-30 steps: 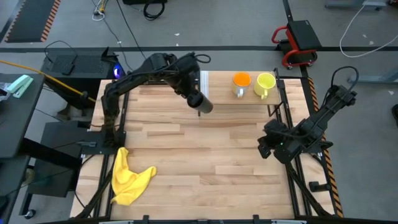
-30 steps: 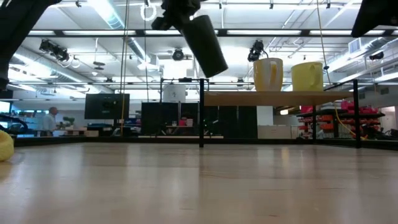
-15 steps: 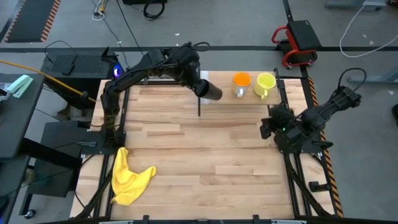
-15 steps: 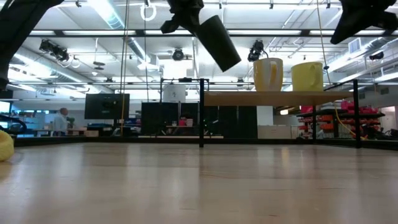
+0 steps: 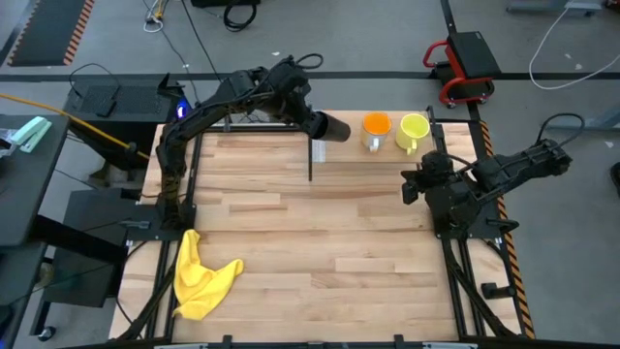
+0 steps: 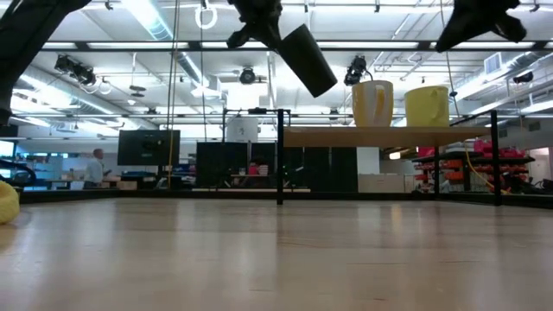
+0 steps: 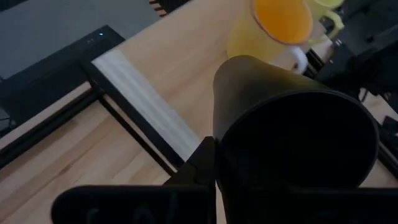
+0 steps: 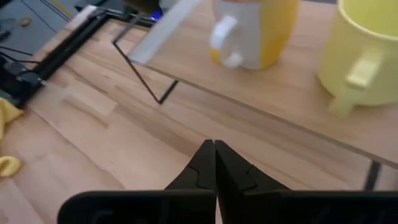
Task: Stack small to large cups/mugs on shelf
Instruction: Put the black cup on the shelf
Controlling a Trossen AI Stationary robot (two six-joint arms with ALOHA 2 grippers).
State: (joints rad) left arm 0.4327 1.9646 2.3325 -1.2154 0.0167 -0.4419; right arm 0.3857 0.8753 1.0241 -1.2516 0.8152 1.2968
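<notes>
At the far left of the butcher-block tabletop, near its front corner, a crumpled yellow cloth lies flat, well apart from everything else. Behind it the left arm reaches up and across toward the back edge of the table, and its left gripper is pinching the black cup, which is held in the air, tipped over at a slant with its closed base pointing toward the other cups. In the low view the black cup hangs tilted above the left end of the shelf, not touching it. The shelf is a light wooden board raised on black metal posts along the back of the table, with a flat white strip at its left end. Standing upright on the board, the orange mug with a white handle comes next, and just beside it, to its right, is the yellow-green mug with its handle facing the table's front. The two mugs sit close together but apart. Farther right, the right arm stretches in from the table's right edge, and the right gripper hovers over the tabletop in front of the shelf, below the yellow-green mug, its fingers pressed together and holding nothing.
</notes>
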